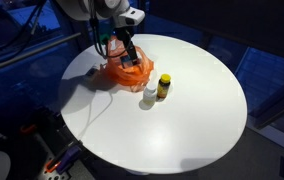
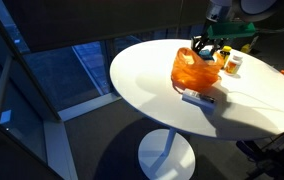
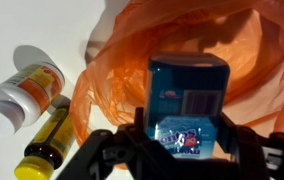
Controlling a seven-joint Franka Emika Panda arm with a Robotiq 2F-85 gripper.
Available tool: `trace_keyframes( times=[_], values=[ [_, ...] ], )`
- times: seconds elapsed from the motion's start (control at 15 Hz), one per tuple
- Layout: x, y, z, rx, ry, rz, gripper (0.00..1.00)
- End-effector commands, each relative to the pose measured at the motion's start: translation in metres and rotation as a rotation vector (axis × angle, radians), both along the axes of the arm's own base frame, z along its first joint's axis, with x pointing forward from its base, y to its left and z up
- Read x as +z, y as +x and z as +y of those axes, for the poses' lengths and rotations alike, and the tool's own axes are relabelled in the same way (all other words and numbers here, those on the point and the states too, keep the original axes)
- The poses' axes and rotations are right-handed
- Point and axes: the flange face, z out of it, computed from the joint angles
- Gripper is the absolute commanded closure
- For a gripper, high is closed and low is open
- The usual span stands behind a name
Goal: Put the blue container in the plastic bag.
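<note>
The blue container (image 3: 189, 92) is a blue box with a barcode and white print. In the wrist view my gripper (image 3: 189, 142) is opening around it, one finger on each side. It is over the open mouth of the orange plastic bag (image 3: 232, 40). In both exterior views the gripper (image 1: 129, 58) (image 2: 208, 48) is at the top of the bag (image 1: 117, 73) (image 2: 193, 68), which stands crumpled on the round white table (image 1: 192, 120). The container is hardly visible in the exterior views.
A white bottle with an orange label (image 3: 24, 92) (image 1: 147, 98) and a thin yellow bottle (image 3: 44, 140) (image 1: 163, 87) stand next to the bag. A small flat white item (image 2: 198, 97) lies at the bag's foot. Dark floor surrounds the table.
</note>
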Motion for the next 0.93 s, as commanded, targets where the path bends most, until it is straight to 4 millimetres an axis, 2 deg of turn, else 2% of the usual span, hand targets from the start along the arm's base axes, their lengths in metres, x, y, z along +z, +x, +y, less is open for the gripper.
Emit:
trace_keyframes(
  times=[0.0,0.07,0.33,0.87],
  values=[
    [0.0,0.01,0.001,0.0,-0.014,0.012,0.03],
    [0.002,0.007,-0.001,0.006,-0.011,0.016,0.0],
    [0.014,-0.009,-0.014,0.029,-0.01,0.047,0.0],
    [0.057,-0.051,-0.068,0.249,0.007,0.192,0.0]
  ],
)
